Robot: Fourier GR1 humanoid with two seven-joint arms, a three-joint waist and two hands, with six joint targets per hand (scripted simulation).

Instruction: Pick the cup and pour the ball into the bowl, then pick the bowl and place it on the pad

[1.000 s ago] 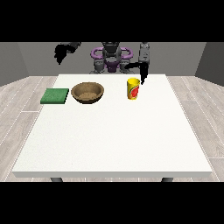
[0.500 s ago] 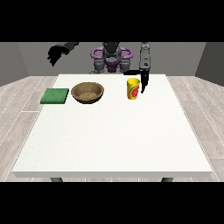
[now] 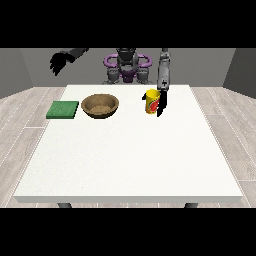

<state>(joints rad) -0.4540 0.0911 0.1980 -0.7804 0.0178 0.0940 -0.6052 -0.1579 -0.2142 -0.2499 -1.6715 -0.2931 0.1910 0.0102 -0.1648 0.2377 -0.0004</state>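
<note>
Cup (image 3: 152,101) far right, upright, keeping ball inside | hand at the view's right (image 3: 161,103) alongside for grasp, finger state unclear | bowl (image 3: 100,105) centred between cup and pad (image 3: 63,109) | hand at the view's left (image 3: 59,63) raised clear, fingers relaxed, holding nothing

Humanoid robot (image 3: 126,67), top centre: grey torso, purple shoulder rings, grey forearms, black hands (image 3: 161,103) (image 3: 58,63).

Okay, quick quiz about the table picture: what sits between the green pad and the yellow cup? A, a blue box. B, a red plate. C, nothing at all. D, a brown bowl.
D: the brown bowl stands on the white table, with the green pad at its one side and the yellow cup at the other.
</note>
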